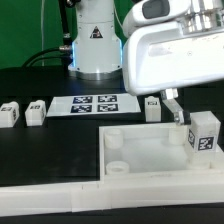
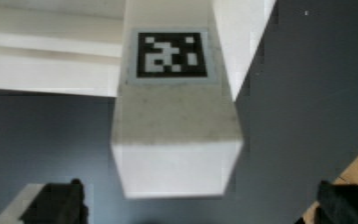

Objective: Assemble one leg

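The leg [image 1: 205, 135] is a small white block with black-and-white squares on at least two faces. It stands up at the right end of the big white tray piece [image 1: 150, 155], close to the worktop's edge on the exterior view's right. I cannot tell if its foot sits in a round hole. The claw [image 2: 197, 208] is open wide, with one finger on each side of the leg and a gap on both sides, so it holds nothing. I think the leg is hard and light and will not bend or squash. Its sides look smooth, so it could slip or tip. The best place to squeeze is two flat sides, near the middle, not the corners.
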